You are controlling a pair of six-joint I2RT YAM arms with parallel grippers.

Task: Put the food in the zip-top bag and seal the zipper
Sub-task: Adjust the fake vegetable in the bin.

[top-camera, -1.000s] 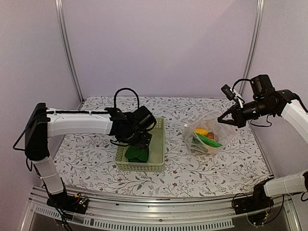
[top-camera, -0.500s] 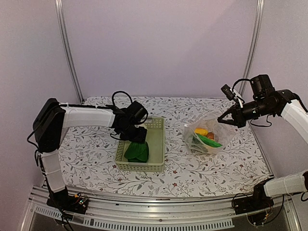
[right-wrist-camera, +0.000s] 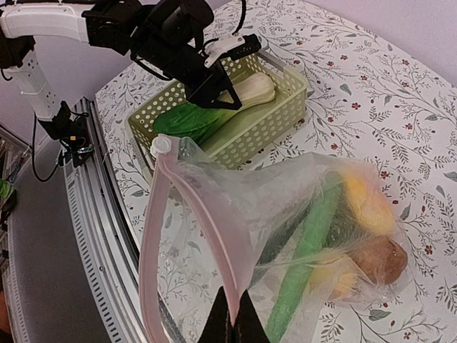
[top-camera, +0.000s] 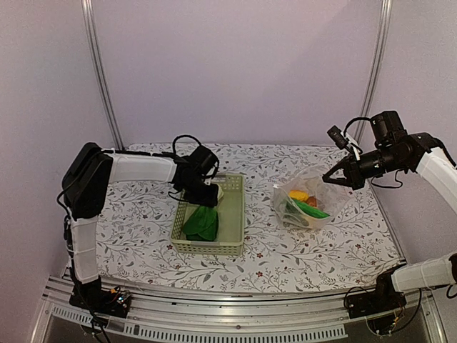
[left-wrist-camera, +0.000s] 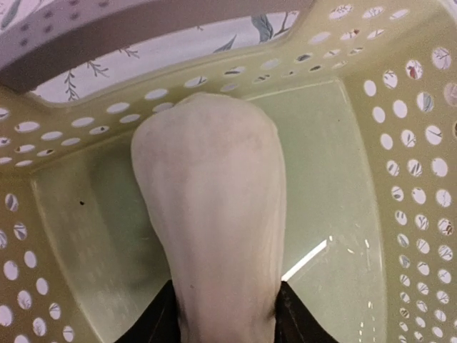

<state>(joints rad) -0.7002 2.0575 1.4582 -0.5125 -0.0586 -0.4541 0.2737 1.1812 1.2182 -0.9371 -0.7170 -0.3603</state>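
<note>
Left fingers (top-camera: 208, 194) down inside basket (top-camera: 208, 248). We see them clamped on white stem of bok choy (left-wrist-camera: 214, 214), with green leaves on near side of fingers. Right fingers (right-wrist-camera: 232, 320) pinched tight on mouth edge of zip-top bag (right-wrist-camera: 285, 207): mouth lifted, bag bottom on desk (top-camera: 285, 261). Zipper (right-wrist-camera: 148, 243) unsealed, gaping left of right fingers. We count cucumber (right-wrist-camera: 307, 236), lemons (right-wrist-camera: 365, 204) and brown piece (right-wrist-camera: 378, 261) inside bag, below those fingers to their left.

Soft even light, sharp, faint shadows
</note>
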